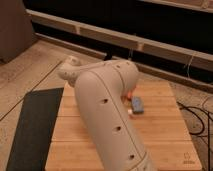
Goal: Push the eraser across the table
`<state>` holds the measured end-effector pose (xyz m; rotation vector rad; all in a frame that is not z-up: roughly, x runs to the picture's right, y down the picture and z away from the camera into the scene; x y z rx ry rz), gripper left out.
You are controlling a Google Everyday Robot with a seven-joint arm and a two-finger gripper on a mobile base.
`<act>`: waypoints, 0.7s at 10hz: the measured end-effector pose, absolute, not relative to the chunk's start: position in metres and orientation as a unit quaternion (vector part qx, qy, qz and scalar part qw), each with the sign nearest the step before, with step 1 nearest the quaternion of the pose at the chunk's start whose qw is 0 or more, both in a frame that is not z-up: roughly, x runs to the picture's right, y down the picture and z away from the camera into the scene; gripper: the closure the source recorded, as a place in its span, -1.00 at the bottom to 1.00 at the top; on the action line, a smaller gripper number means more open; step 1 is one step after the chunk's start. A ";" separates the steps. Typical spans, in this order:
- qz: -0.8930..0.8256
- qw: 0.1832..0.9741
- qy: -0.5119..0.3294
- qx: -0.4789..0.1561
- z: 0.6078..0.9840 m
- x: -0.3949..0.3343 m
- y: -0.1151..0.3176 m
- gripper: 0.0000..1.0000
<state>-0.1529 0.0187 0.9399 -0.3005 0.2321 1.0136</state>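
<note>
Bamboo-pale bench (pixel 165 145), and one blue-grey eraser (pixel 137 104) lies flat near its far right side, free to slide. The pincer sits hidden behind the big white arm (pixel 107 107), closed, raised a little above the table. One orange item (pixel 129 94) peeks out just beyond; one dark mat (pixel 32 125) lies left.

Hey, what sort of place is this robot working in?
Probably a lab or test room: a bamboo table on speckled floor, a dark mat, cables. The tool is hidden behind the arm.

Speckled floor (pixel 30 70), dark floor mat (pixel 30 130)
</note>
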 end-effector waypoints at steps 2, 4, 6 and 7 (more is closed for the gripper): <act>0.517 0.830 0.159 -0.133 0.922 -0.117 0.060 1.00; 0.542 0.808 0.196 -0.124 0.917 -0.091 0.079 1.00; 0.558 0.790 0.225 -0.116 0.923 -0.073 0.083 1.00; 0.561 0.786 0.234 -0.114 0.930 -0.070 0.078 1.00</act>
